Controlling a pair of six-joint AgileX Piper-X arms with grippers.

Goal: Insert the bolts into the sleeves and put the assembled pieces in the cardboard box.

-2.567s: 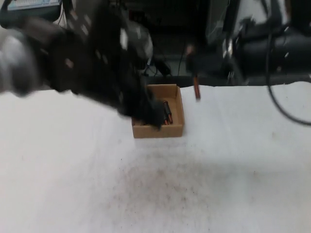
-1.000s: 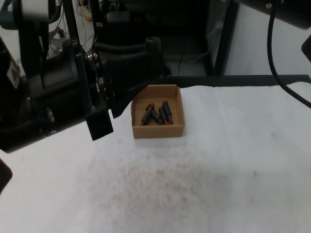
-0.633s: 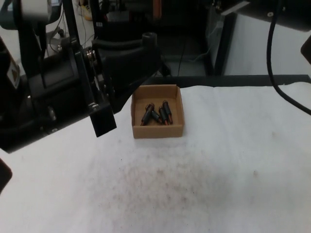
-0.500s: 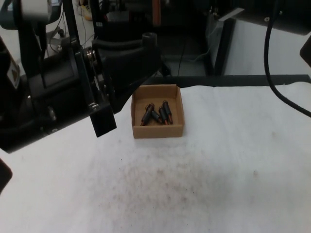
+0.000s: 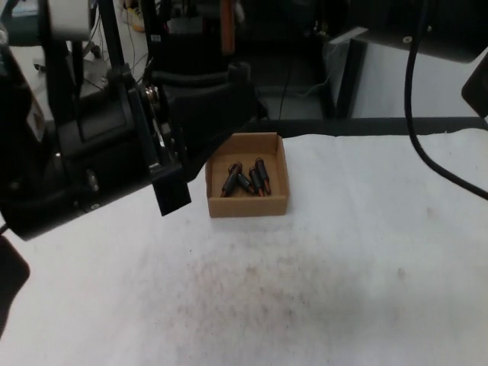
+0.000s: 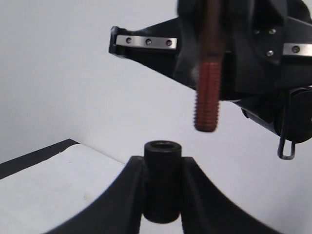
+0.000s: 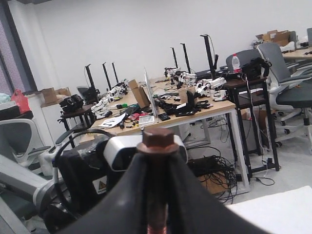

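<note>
**Desk:** High view first. What has changed?

**Photographer:** Seconds ago an arm was a blur low over the box, and a bolt hung just right of it. Now that arm stands raised at the left, off the box. The bolt has been carried up and leftward, toward the arm.

**Desk:** What does that mean for the job?

**Photographer:** One piece looks delivered, and a fresh pairing is being lined up. Several pieces lie jumbled in the box on the bench.

**Desk:** Left wrist view. Where is the sleeve?

**Photographer:** The left gripper is clenched on the sleeve, which stands upright with its open mouth facing the bolt. The bolt's threaded end hangs just short of that mouth. It is not touching, and it sits a shade off the sleeve's line.

**Desk:** Right wrist view?

**Photographer:** The right gripper is clamped on the bolt's shank. The hex head stands proud of the fingertips, with a room of desks beyond.

**Desk:** And the next move?

**Photographer:** As I judge it, a small sideways correction, then a straight push along the sleeve's axis. If it goes in off line, the threads could catch the rim.
</note>
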